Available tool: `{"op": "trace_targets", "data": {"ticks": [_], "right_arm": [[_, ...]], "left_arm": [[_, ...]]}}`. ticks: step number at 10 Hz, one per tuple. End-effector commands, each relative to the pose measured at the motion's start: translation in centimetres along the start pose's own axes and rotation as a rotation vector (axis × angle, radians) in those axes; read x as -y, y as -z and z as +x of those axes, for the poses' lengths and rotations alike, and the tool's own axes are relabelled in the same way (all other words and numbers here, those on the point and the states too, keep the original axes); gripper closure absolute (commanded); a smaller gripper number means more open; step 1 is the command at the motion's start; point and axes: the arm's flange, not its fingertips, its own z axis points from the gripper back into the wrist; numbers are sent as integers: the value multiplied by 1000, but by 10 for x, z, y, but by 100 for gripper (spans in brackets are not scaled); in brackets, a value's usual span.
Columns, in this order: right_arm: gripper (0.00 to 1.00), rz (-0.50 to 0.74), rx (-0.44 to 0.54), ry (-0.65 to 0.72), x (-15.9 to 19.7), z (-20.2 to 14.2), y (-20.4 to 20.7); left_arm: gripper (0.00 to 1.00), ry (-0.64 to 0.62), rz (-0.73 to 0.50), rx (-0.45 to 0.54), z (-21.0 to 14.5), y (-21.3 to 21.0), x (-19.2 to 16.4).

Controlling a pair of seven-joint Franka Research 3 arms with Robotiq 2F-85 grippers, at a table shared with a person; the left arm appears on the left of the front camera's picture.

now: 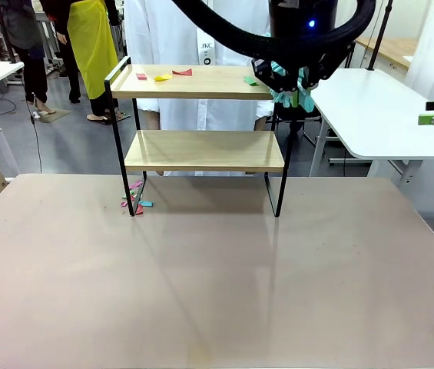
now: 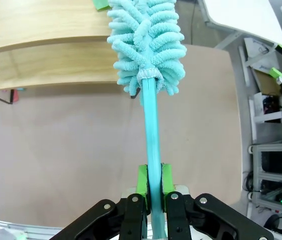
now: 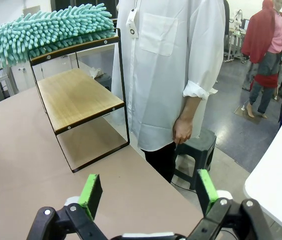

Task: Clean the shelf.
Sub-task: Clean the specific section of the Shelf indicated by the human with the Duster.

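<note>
Your left arm reaches in from above across the middle of the front view, wrist turned down toward the robot's-right end of the shelf (image 1: 201, 150). The left claw (image 2: 154, 182) is clamped narrow on the thin handle of a teal microfibre duster (image 2: 145, 45), green pads pressed to either side of the stick. The fluffy head lies on the end of the shelf's top board, seen from the right wrist as a shaggy mass over the end rail. The shelf stands on the far part of the tan tabletop (image 1: 217, 292), just in front of a person in a white shirt (image 3: 165, 60) whose hand (image 3: 183, 132) hangs at their side. Small paper scraps (image 1: 163, 77) in yellow, red, pink and green lie on the top board, and more scraps sit on the tabletop by the shelf's left leg. Your right arm holds off at the right edge, beside the white table (image 1: 378, 108), level and pointing toward the shelf; the right claw (image 3: 148, 192) gapes wide and holds nothing.
</note>
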Motion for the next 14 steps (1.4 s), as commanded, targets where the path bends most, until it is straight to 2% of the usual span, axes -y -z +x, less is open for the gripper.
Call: {"op": "trace_targets", "data": {"ticks": [1,2,6,9,14], "right_arm": [[0,0,1,-4,-1,2,0],[0,0,1,-4,-1,2,0],[0,0,1,-4,-1,2,0],[0,0,1,-4,-1,2,0],[0,0,1,-4,-1,2,0]], "left_arm": [[87,-1,-1,1,0,-1,0],[87,45,57,31,7,-7,-1],[87,163,185,1,27,-17,-10],[87,201,264,6,31,-12,-24],[87,225,361,13,33,-15,-68]]}}
